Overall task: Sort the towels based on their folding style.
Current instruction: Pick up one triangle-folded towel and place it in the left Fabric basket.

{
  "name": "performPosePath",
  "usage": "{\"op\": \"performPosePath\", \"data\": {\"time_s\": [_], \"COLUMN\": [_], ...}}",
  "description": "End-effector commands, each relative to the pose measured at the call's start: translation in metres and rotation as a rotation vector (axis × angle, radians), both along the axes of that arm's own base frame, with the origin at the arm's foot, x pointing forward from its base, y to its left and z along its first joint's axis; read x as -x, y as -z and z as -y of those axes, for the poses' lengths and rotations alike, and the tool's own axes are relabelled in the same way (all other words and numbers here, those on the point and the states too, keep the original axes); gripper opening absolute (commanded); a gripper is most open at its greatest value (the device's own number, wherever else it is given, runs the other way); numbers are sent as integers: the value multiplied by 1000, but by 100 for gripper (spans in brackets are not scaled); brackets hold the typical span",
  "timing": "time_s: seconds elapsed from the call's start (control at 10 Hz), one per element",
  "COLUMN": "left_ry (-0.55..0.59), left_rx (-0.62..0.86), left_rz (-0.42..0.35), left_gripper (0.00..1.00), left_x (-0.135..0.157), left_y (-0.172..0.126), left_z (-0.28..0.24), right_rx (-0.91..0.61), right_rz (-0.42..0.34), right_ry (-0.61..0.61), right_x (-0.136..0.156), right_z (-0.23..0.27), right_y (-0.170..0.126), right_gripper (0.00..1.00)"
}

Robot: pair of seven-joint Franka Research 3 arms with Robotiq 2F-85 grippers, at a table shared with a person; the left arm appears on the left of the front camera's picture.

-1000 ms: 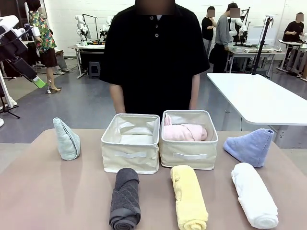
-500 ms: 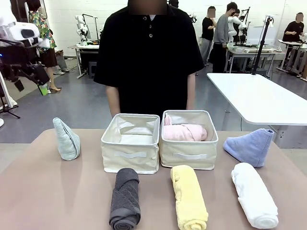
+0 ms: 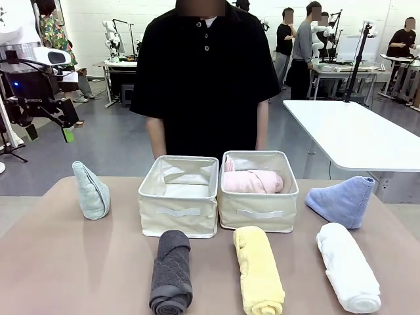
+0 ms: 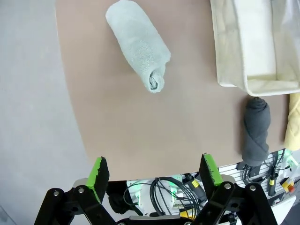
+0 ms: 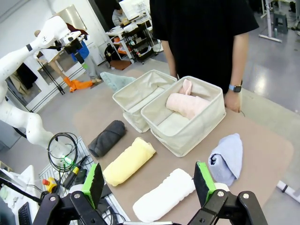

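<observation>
— Towels, six small terry ones: where do they lie, and which way do they point?
— Three rolls lie in the near row on the brown tabletop (image 3: 65, 262): the dark grey rolled towel (image 3: 171, 272), the yellow rolled towel (image 3: 258, 270) and the white rolled towel (image 3: 348, 266). Each has its long axis running from the near edge toward the person, the white one slightly slanted. The pink rolled towel (image 3: 254, 181) lies crosswise inside the right beige fabric bin (image 3: 257, 213).
— And the cones?
— The pale grey-green cone-folded towel (image 3: 90, 190) stands tip up, left of the left beige fabric bin (image 3: 178, 203). The light blue cone-folded towel (image 3: 341, 201) sits right of the bins, its higher end to the right.
— The hands?
— The left hand (image 3: 49, 131) hangs high by the tabletop's left side, fingers spread wide, holding nothing. The right hand (image 5: 149, 183) is also spread wide and holds nothing.
</observation>
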State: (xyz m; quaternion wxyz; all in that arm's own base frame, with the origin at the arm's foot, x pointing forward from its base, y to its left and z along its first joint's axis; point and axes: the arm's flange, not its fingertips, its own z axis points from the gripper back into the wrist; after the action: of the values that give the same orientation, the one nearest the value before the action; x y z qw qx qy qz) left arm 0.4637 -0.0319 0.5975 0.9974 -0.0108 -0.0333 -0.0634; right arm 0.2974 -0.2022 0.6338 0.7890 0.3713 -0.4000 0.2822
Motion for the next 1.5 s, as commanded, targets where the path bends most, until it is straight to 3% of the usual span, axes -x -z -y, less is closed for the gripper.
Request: {"op": "performPosePath", "data": {"time_s": [0.0, 0.2, 0.4, 0.9, 1.3, 1.4], "left_ry": [20, 1, 41, -131, -232, -217], "left_rx": [-19, -3, 13, 4, -18, -24], "left_rz": [35, 12, -43, -71, -110, -122], "left_gripper": [100, 100, 100, 100, 100, 80], "left_x": [5, 3, -27, -83, -102, -104], "left_y": [-4, -5, 24, 90, 136, 142], "left_z": [-4, 0, 8, 17, 28, 27], "right_rx": [-10, -10, -10, -10, -10, -10], "right_rz": [11, 11, 11, 11, 11, 11], "right_ry": [-8, -8, -8, -8, -8, -8], "right_x": [0, 0, 0, 0, 0, 0], "right_z": [1, 1, 1, 1, 1, 1], "right_y": [1, 1, 1, 1, 1, 1], "right_gripper": [100, 100, 100, 100, 100, 100]}}
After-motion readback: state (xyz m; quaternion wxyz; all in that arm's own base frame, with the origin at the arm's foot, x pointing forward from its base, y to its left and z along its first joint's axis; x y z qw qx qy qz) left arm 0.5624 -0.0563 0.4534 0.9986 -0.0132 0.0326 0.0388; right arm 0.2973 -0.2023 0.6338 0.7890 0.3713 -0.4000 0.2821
